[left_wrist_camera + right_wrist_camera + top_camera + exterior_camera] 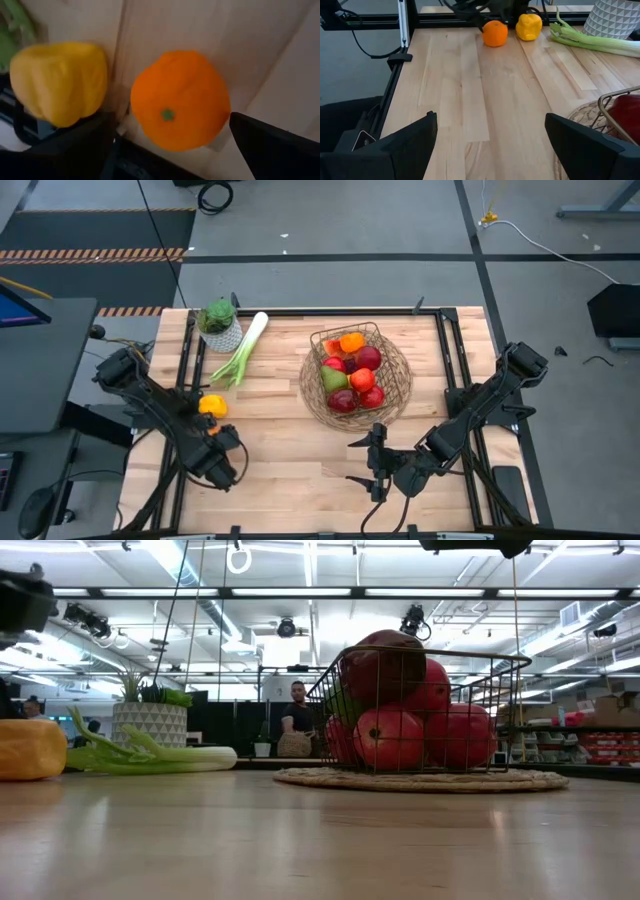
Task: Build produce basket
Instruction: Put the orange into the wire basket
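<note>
An orange [177, 100] and a yellow pepper [60, 80] lie side by side on the table near its left edge. My left gripper [170, 120] hangs open above the orange, pointing steeply down, one finger on each side of it; I see no touch. In the right wrist view the orange [495, 33] rests on the wood. The basket [310, 395] at centre right holds red apples [368, 358], a green pear [333, 379] and orange pieces. A leek [243, 348] lies at the far left. My right gripper [366, 461] stands open near the front edge.
A green plant in a white pot [220, 325] stands at the far left corner, next to the leek's white end. Bare wood [485, 100] stretches between my right gripper and the orange. Black rails [185, 360] run along the table's left and right sides.
</note>
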Action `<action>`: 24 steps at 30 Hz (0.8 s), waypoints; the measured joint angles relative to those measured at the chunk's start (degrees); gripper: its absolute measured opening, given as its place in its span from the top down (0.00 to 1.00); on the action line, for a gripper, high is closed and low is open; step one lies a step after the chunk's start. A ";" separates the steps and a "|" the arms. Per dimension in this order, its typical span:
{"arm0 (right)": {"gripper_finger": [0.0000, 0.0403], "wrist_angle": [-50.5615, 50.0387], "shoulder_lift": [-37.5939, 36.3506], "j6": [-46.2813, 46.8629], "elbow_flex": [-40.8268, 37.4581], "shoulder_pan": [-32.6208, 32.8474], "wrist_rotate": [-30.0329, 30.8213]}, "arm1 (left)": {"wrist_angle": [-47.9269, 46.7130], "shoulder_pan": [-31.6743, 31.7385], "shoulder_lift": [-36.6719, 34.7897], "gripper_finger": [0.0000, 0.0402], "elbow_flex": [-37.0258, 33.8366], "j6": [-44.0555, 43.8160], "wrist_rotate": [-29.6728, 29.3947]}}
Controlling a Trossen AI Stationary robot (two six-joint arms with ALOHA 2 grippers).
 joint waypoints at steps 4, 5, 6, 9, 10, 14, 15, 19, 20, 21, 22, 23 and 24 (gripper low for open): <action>0.07 -0.02 0.00 -0.04 0.00 -0.02 0.00 | 3.15 0.00 -4.55 0.01 -3.82 -2.12 0.04; 0.07 -0.02 0.00 -0.04 0.00 -0.02 0.00 | 4.78 0.00 -5.94 0.01 -4.81 -2.71 -0.29; 0.07 -0.03 0.02 -0.04 0.00 -0.02 0.00 | 6.90 0.00 -7.09 0.01 -5.72 -2.91 -0.66; 0.07 -0.05 0.02 -0.02 0.00 -0.02 0.00 | 12.51 0.00 -10.17 0.01 -8.62 -3.37 -1.68; 0.07 -0.06 0.02 -0.03 0.00 -0.02 0.00 | 13.15 0.00 -10.82 0.01 -9.42 -4.09 -1.90; 0.07 -0.10 0.02 -0.02 0.00 -0.02 0.00 | 14.17 -0.07 -10.97 0.01 -12.39 -5.81 -1.20; 0.07 -0.14 0.02 -0.02 0.00 -0.02 0.00 | 15.42 -0.17 -10.99 0.01 -13.06 -5.83 -1.10; 0.07 -0.31 0.02 -0.03 0.00 -0.02 0.01 | 20.13 -0.11 -10.95 0.01 -14.99 -5.77 -1.22; 0.07 -0.32 0.02 -0.04 0.00 -0.02 0.02 | 20.09 -0.11 -10.94 0.01 -15.18 -5.83 -1.22; 0.07 -0.37 0.02 -0.02 0.00 -0.02 0.02 | 20.11 -0.11 -10.92 0.01 -15.27 -5.97 -1.22; 0.07 -0.37 0.02 -0.02 0.00 -0.02 0.00 | 20.09 -0.11 -10.92 0.01 -15.29 -6.12 -1.22; 0.07 -0.39 0.02 -0.02 0.00 -0.02 0.02 | 20.06 -0.13 -10.92 0.01 -15.29 -6.22 -1.22; 0.07 -0.39 0.02 -0.02 0.00 -0.02 0.02 | 20.15 -0.11 -10.91 0.01 -15.29 -6.50 -1.22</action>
